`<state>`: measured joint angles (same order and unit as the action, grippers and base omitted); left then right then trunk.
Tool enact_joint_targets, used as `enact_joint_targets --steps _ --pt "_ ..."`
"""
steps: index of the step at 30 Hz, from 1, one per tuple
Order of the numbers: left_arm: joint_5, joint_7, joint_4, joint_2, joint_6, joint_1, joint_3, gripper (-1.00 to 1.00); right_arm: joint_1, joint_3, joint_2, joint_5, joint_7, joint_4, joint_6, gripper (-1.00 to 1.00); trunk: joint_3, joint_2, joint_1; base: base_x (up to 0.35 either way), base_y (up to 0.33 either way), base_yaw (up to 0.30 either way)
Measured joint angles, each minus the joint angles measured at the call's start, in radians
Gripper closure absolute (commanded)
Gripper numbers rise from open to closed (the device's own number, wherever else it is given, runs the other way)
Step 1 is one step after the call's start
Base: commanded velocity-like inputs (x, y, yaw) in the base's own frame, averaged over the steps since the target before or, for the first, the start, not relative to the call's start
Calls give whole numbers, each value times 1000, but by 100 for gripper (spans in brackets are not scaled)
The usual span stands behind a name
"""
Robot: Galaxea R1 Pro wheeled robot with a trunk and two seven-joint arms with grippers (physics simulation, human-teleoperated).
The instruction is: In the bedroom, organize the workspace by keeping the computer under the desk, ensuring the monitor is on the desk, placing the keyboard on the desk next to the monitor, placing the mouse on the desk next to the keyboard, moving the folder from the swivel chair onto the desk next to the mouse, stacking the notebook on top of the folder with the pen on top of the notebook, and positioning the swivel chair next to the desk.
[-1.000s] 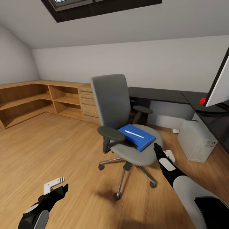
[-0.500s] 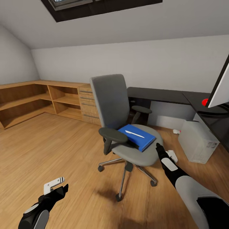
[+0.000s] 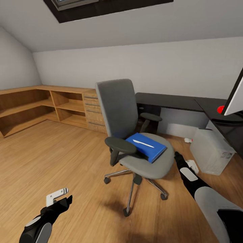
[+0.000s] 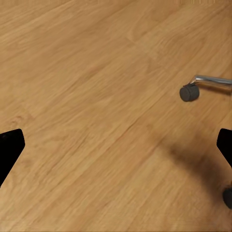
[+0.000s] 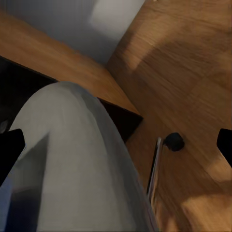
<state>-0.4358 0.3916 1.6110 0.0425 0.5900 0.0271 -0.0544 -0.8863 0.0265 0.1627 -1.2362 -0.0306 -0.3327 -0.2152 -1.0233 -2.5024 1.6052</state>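
Low open wooden shelving (image 3: pixel 37 108) and a light wooden drawer chest (image 3: pixel 92 109) are ranged along the far wall under a sloped grey-white ceiling. The left gripper (image 3: pixel 60 196) is held low over the wood-plank floor (image 3: pixel 67 158), its jaws spread wide and empty. The swivel chair (image 3: pixel 131 135), grey-padded on a chrome star base, stands mid-floor; the flat blue folder (image 3: pixel 146 146) lies at the seat's middle, the thin white pen (image 3: pixel 143 143) on top. The right gripper (image 3: pixel 184 162) is seen just beside the seat's right edge, open, gripping nothing. The black desk (image 3: pixel 175 100), boxy pale computer (image 3: pixel 212 155) and monitor (image 3: pixel 236 98) follow.
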Motion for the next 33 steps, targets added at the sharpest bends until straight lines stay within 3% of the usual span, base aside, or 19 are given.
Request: enact_joint_targets --steps 6,33 --pt "0 0 0 0 1 0 0 -100 0 -7 11 -1 0 0 0 -100 0 0 0 110 19 0" --pt "0 -2 0 0 1 0 0 -100 0 -10 10 -4 -14 3 4 -100 0 0 0 123 13 0"
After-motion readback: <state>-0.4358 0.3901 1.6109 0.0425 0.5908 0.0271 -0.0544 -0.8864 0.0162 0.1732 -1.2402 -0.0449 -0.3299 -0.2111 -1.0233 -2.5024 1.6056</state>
